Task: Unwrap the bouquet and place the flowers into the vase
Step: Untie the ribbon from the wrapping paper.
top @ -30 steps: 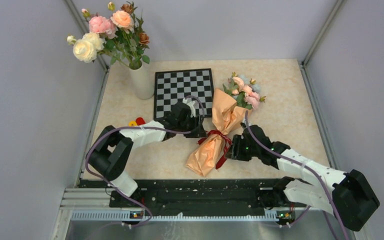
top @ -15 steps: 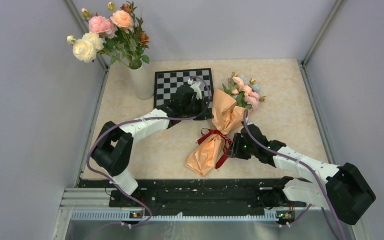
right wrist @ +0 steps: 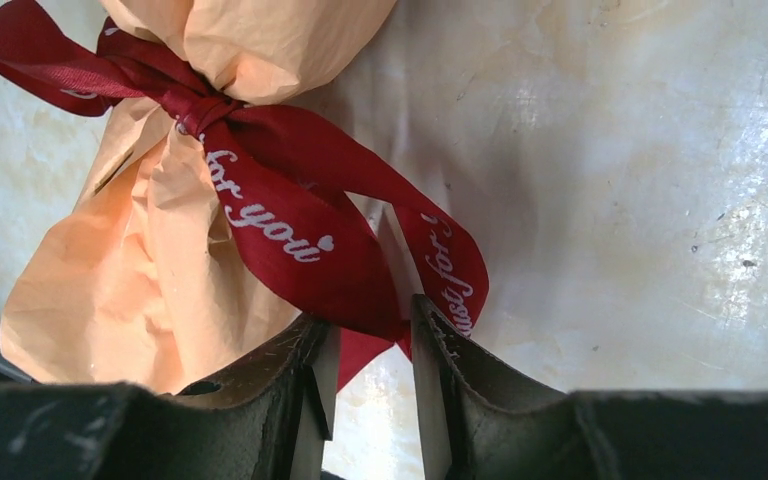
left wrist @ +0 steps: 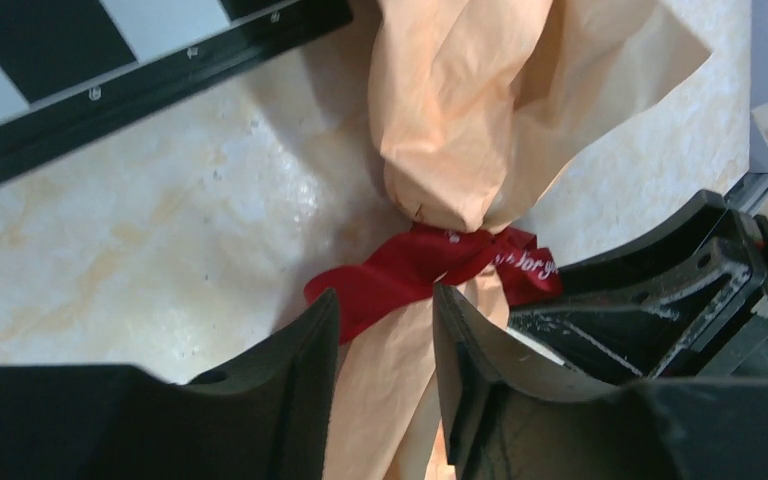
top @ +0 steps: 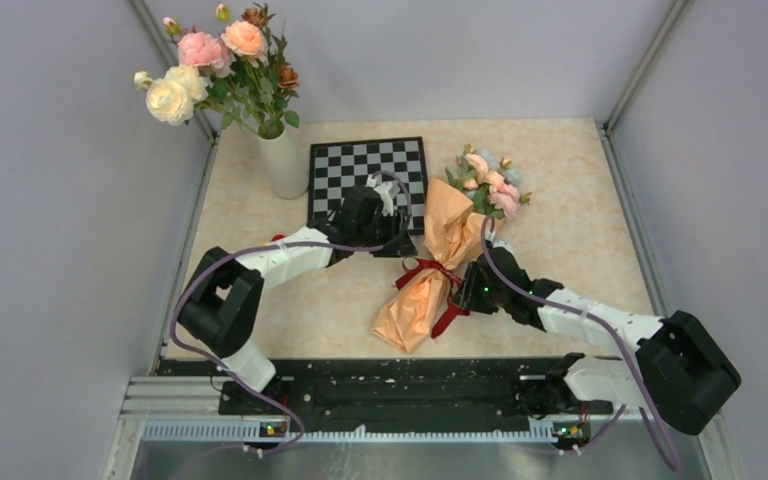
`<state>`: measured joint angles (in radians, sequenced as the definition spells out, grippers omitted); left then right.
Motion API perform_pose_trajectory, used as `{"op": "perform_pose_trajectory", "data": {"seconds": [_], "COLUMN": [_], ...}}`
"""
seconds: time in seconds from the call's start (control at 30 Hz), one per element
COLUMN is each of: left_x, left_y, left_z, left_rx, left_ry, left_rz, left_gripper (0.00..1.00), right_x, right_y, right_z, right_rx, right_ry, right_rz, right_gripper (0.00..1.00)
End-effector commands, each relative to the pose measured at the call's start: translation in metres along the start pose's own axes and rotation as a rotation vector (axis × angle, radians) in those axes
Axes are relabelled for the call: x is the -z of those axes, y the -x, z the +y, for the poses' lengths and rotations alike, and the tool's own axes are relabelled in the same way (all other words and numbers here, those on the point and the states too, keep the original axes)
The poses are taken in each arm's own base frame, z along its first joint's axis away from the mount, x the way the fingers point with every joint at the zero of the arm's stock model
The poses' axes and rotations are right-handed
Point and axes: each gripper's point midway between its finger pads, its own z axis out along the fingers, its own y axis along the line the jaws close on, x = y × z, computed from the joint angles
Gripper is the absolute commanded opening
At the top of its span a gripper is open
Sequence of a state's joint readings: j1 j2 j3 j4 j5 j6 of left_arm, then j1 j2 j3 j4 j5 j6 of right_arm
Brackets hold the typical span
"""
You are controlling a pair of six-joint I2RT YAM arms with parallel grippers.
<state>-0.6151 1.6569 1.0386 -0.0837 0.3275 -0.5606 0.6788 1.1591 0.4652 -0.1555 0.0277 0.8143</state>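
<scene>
Left pincer (left wrist: 385, 300) was found brought back from over the chessboard (top: 365, 175) to the tied waist of the bouquet (top: 430, 280). Its fingers were spread, and the red ribbon (right wrist: 290, 230) and a fold of paper lay between them with nothing pinched.

Right pincer (right wrist: 372, 320) was found advanced a little closer to the bouquet from the other side. Its fingers were parted narrowly around a hanging ribbon tail. A strip of table (top: 580, 220) was visible in the gap, so the tail was judged not yet pinched, though contact of the pads with the ribbon could not be ruled out from the wrist view.

The bouquet was noted lying flat on the table just beside the chessboard, and no shift in its position was detected. The knot was still tied, the paper was still wrapped, and the flowers (top: 490, 180) projected from the far end.

The vase (top: 282, 160), at the far left corner, was occupied by larger roses.

Unwrapping was judged not yet achieved. Both pincers were placed to pull the ribbon loose
</scene>
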Motion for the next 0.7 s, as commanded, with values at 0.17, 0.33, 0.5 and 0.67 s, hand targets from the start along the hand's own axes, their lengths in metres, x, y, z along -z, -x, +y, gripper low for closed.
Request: {"op": "perform_pose_trajectory", "data": {"seconds": [0.17,0.33,0.5,0.67], "left_x": [0.011,0.006,0.002,-0.005], "left_y": [-0.009,-0.019,-0.023,-0.027], "left_z": [-0.005,-0.001,0.001,0.001], "left_rx": [0.054,0.079,0.089,0.121], "left_ry": [-0.054,-0.06,-0.067,-0.079], "left_rz": [-0.048,-0.021,-0.014,0.0], "left_gripper": [0.5,0.51,0.49,0.43], "right_x": [-0.008,-0.003,0.003,0.008], "right_y": [0.011,0.013,0.017,0.023], "right_z": [0.011,0.01,0.009,0.01], "right_rx": [0.021,0.034,0.04,0.072], "right_ry": [0.02,0.006,-0.001,-0.019], "right_rz": [-0.04,-0.044,-0.057,-0.06], "right_gripper": [0.24,0.14,0.07,0.01]}}
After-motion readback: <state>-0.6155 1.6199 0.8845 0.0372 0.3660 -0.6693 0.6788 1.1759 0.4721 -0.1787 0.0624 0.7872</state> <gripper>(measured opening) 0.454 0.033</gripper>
